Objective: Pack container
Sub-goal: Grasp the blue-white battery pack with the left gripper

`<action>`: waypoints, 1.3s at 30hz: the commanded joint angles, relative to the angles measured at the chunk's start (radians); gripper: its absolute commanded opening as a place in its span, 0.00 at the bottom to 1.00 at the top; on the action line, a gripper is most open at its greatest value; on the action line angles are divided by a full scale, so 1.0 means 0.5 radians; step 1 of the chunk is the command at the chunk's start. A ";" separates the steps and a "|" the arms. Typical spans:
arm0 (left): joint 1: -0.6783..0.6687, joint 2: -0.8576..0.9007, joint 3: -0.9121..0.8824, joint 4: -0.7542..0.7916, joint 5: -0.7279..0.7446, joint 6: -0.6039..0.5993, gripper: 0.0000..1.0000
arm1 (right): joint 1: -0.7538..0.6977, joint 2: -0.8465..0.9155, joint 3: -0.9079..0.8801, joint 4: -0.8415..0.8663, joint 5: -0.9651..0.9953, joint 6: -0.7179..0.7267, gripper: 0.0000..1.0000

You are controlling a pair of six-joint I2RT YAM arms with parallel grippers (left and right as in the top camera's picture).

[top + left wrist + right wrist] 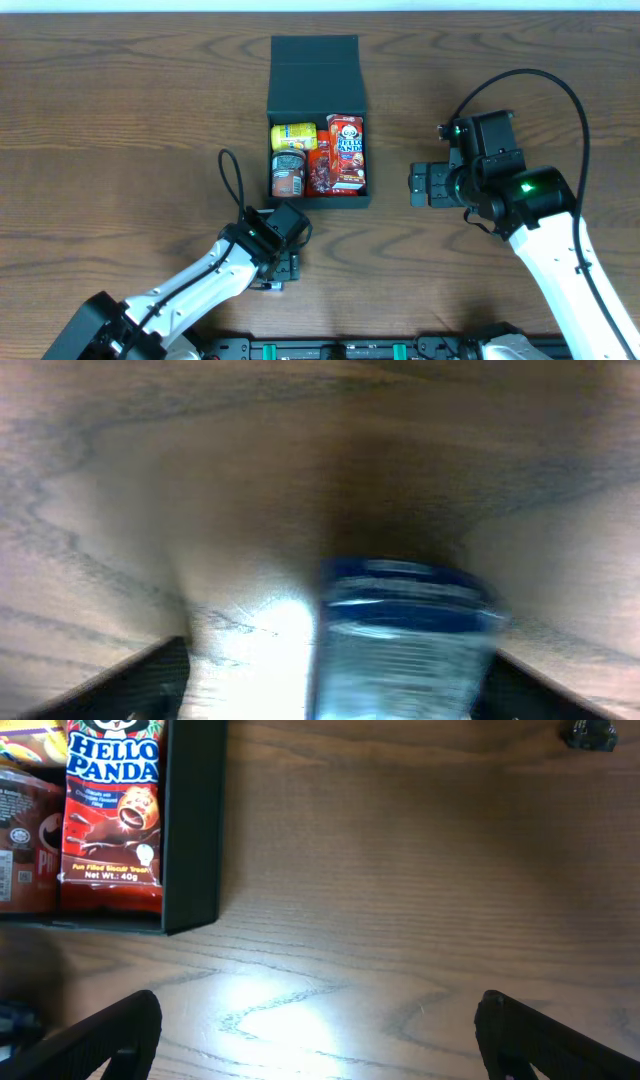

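The container [318,60] is a dark square box lying open at the table's middle back, its lid flat behind it. Inside are a yellow packet [294,134], a dark-labelled jar [288,173], a red packet [320,168] and a red Hello Panda pack [347,150]. The Hello Panda pack [112,815] and the box wall [195,830] also show in the right wrist view. My left gripper [281,270] is low over the table in front of the box. In its wrist view its jaws [340,690] are apart around a blurred blue item [405,635] that lies against the right finger. My right gripper [418,186] [320,1040] is open and empty, right of the box.
The wooden table [120,120] surrounds the box. A small dark object [590,734] lies on the wood at the top right of the right wrist view. The left arm's cable [233,180] loops up beside the box's left wall.
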 commanded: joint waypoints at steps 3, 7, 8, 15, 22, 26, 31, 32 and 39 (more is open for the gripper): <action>-0.003 0.021 -0.018 0.015 -0.050 -0.014 0.68 | 0.017 -0.011 -0.014 0.005 0.021 -0.027 0.99; -0.003 0.021 -0.018 0.019 -0.050 -0.014 0.62 | 0.017 -0.011 -0.014 0.005 0.021 -0.027 0.99; -0.003 0.021 -0.018 0.019 -0.050 -0.014 0.59 | 0.017 -0.011 -0.014 0.005 0.021 -0.027 0.99; -0.003 0.021 -0.018 0.019 -0.050 -0.014 0.43 | 0.017 -0.011 -0.014 0.005 0.021 -0.027 0.99; -0.003 0.021 -0.018 0.021 -0.050 -0.035 0.31 | 0.017 -0.011 -0.014 0.005 0.037 -0.027 0.99; -0.003 0.021 -0.018 0.021 -0.050 -0.035 0.13 | 0.017 -0.011 -0.014 0.004 0.043 -0.027 0.99; -0.003 0.021 -0.017 0.021 -0.034 -0.035 0.06 | 0.017 -0.011 -0.014 0.004 0.056 -0.027 0.99; -0.003 0.018 -0.013 0.020 -0.014 -0.034 0.06 | 0.016 -0.011 -0.014 0.004 0.076 -0.027 0.99; -0.005 -0.039 0.197 -0.168 -0.003 -0.008 0.06 | 0.016 -0.011 -0.014 0.003 0.118 -0.027 0.99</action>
